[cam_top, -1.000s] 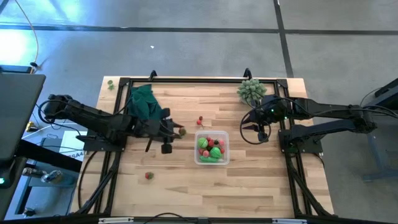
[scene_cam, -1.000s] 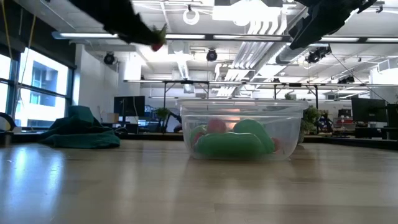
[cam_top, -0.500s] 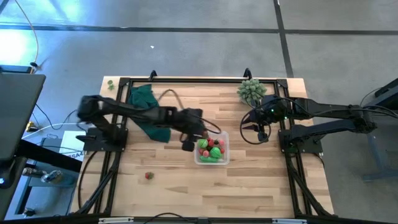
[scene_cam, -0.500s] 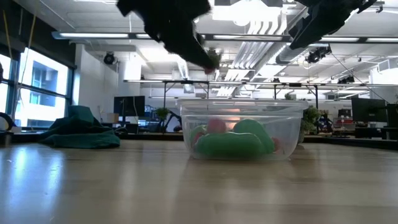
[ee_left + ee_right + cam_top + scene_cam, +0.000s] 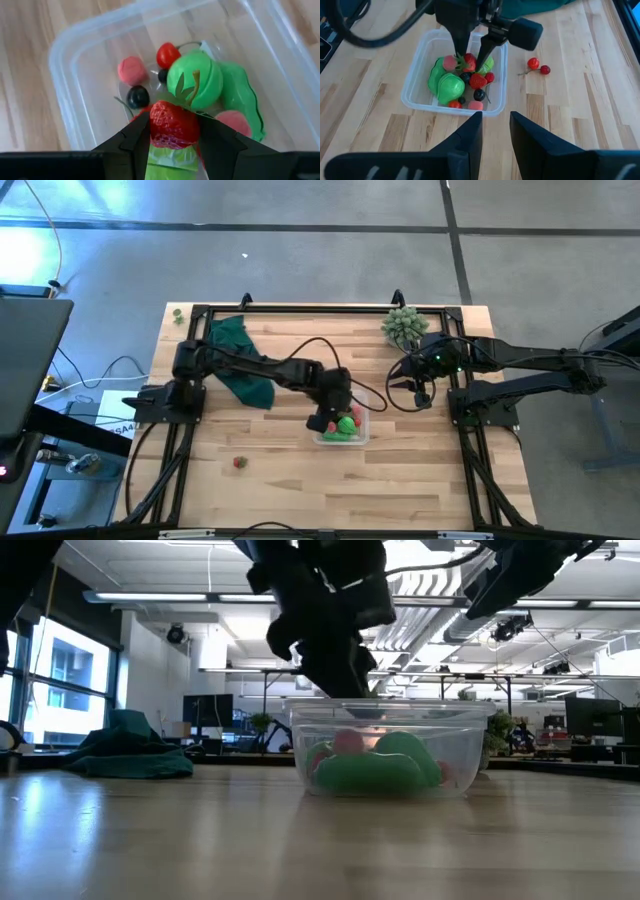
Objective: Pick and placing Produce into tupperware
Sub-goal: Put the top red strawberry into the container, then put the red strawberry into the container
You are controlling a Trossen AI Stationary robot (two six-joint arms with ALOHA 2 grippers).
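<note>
Left gripper (image 5: 172, 134): clamped on a red strawberry (image 5: 172, 125), just above the tupperware (image 5: 341, 436).
Tupperware: mid-table, holding green, red, pink and dark produce (image 5: 451, 85).
Right gripper (image 5: 495, 131): fingers parted, nothing between them, hovering right of the tupperware.

There is one clear tupperware (image 5: 341, 434). Two red cherries (image 5: 538, 66) lie together near the tupperware. One red berry (image 5: 238, 463) sits alone, far from the tupperware. One dark green cloth (image 5: 240, 360) and one spiky plant ball (image 5: 404, 326) sit farther away.
</note>
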